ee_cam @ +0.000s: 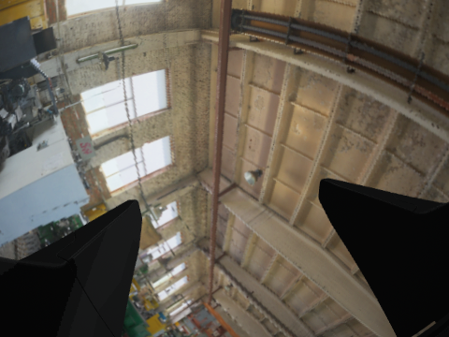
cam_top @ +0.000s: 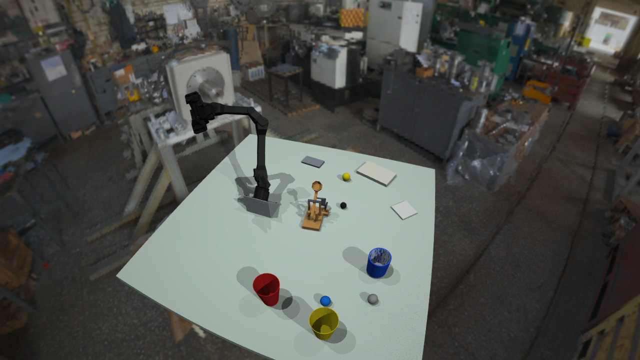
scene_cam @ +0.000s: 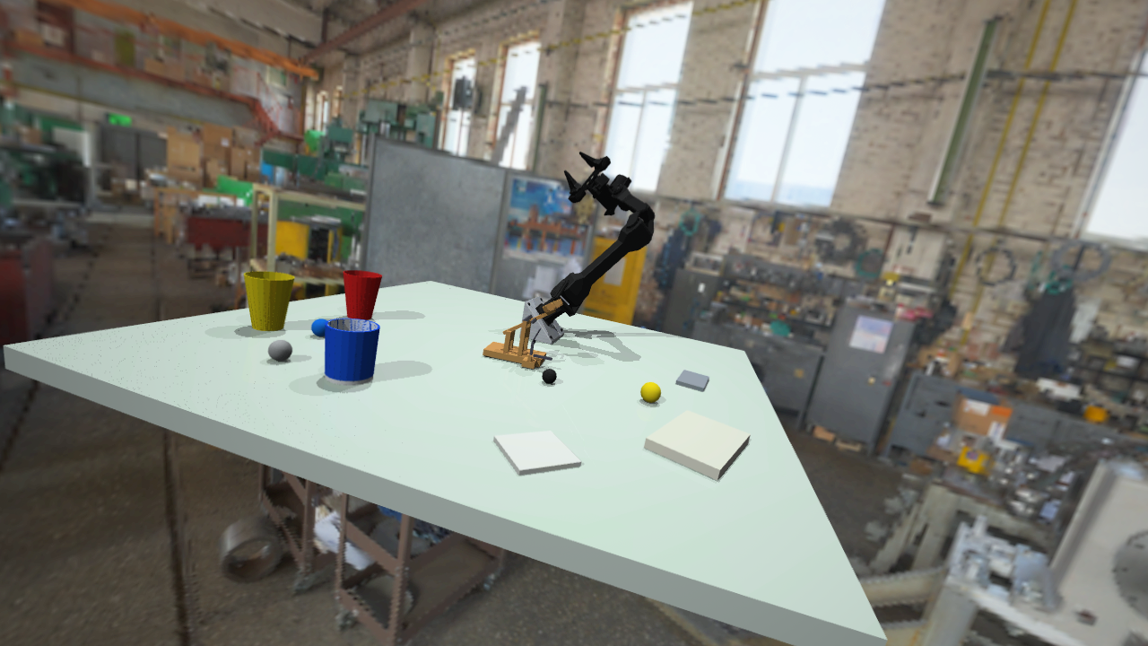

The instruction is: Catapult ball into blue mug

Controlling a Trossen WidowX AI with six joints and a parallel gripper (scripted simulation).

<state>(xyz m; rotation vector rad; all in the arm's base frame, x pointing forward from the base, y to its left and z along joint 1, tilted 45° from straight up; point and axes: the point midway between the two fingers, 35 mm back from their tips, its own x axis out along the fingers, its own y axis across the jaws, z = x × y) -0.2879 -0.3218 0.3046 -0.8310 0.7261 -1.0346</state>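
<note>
One black metal gripper (scene_cam: 573, 170) (ee_cam: 234, 200), wide and holding nothing, should descend gently over the small wooden catapult (cam_top: 315, 214) (scene_cam: 517, 347), steadying its base before turning it.

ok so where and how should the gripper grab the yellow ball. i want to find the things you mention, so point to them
Probably around its middle, with the fingers on opposite sides, coming straight down from above. The yellow ball (cam_top: 346, 176) (scene_cam: 650, 392) is round, so any facing pair of sides should do, and it sits apart from the cream block (cam_top: 376, 173) (scene_cam: 696, 443), leaving room beside it.
</note>
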